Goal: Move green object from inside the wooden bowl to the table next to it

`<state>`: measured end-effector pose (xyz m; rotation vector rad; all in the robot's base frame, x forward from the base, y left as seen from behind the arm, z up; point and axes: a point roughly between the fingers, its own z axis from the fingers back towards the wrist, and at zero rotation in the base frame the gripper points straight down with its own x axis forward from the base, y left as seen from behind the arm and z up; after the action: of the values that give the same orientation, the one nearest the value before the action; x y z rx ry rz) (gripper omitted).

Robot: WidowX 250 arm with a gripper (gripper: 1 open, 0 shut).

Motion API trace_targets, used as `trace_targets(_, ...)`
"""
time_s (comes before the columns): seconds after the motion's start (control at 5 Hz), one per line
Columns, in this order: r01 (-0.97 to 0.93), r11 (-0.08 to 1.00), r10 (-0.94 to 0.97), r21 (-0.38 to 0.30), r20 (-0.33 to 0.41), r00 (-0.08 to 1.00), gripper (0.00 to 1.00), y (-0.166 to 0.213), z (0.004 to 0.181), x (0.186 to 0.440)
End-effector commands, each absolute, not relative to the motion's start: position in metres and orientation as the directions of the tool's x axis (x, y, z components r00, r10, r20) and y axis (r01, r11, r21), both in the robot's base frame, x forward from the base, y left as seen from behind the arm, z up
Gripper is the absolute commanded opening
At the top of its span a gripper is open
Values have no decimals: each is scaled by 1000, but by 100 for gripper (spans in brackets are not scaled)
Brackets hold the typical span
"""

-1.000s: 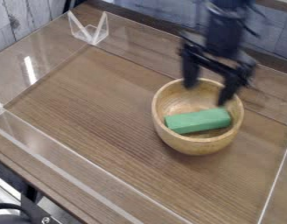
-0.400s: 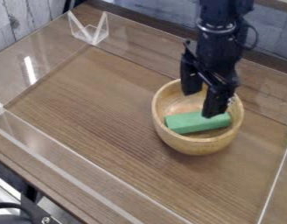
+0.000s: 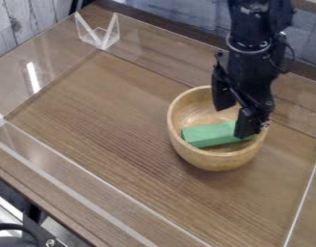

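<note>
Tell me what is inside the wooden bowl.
A green block lies in the wooden bowl, with the open gripper over its right end. The fingers cover that end and part of the bowl's floor.

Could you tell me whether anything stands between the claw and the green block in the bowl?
Nothing visible does. The open claw hangs straight down over the wooden bowl, right above the green block, which lies uncovered inside. Only the bowl's wall separates the block from the bare table beside it.
</note>
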<state>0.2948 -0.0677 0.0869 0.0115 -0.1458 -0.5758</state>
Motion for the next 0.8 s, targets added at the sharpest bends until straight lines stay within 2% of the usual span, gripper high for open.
trace_targets(0.0,482,872,-489,88,218,845,100,-63,109,304)
trace_targets(0.4,372,924,-381,83,249,890,100,-42,101,300)
trace_targets(0.6,436,896,-441,82,256,860,100,-51,100,309)
